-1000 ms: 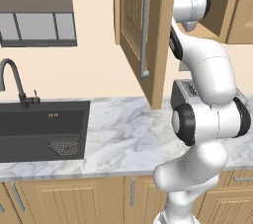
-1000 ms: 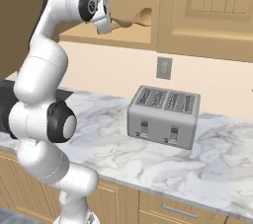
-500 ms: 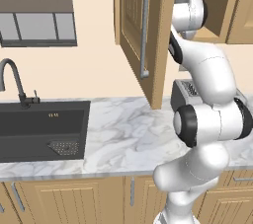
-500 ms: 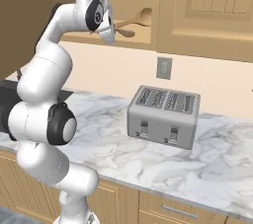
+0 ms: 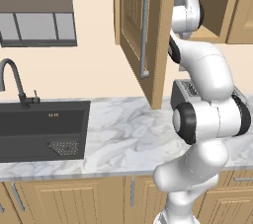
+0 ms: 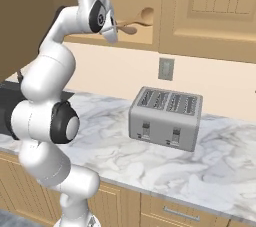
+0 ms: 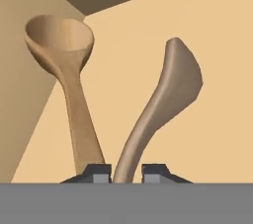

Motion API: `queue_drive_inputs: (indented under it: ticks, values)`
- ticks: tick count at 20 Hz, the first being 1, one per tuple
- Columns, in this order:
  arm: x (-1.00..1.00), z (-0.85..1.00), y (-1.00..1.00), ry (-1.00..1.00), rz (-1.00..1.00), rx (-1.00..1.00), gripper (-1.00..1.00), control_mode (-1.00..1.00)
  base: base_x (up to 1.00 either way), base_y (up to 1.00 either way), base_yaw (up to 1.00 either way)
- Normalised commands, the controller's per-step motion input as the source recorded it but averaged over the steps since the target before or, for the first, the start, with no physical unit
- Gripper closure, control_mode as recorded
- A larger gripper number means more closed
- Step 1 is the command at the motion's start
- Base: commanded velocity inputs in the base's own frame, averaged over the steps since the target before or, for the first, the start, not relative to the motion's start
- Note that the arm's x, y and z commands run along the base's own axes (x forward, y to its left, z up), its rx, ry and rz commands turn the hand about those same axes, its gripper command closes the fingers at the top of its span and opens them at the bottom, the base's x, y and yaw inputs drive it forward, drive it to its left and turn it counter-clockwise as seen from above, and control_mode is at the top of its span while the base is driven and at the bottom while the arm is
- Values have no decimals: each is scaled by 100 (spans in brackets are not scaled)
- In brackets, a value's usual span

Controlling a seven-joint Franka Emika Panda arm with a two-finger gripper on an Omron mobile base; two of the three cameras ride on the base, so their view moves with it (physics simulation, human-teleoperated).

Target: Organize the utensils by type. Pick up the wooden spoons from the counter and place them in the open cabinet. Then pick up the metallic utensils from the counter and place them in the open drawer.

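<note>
Two wooden spoons sit inside the open cabinet (image 5: 148,35) — the large oval-bowled spoon (image 7: 66,75) to the left, the curved paler spoon (image 7: 163,104) beside it. The gripper (image 7: 126,172) has its jaws closed narrowly around the curved spoon's handle — one toaster (image 6: 166,117) stands on the counter (image 6: 210,156).

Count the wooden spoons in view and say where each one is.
2, both inside the open cabinet. The large wooden spoon lies on the shelf; the curved wooden spoon has its handle between the end effector fingers.
</note>
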Motion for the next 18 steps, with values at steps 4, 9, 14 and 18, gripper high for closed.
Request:
queue_drive_inputs:
  ticks: [4,9,14,18]
  values:
    - [37,7,0,-3,0,1,100,-100,0,0,0]
    - [32,0,0,-9,0,6,100,-100,0,0,0]
    - [36,0,0,-6,0,2,100,-100,0,0,0]
    - [42,0,0,-7,0,4,100,-100,0,0,0]
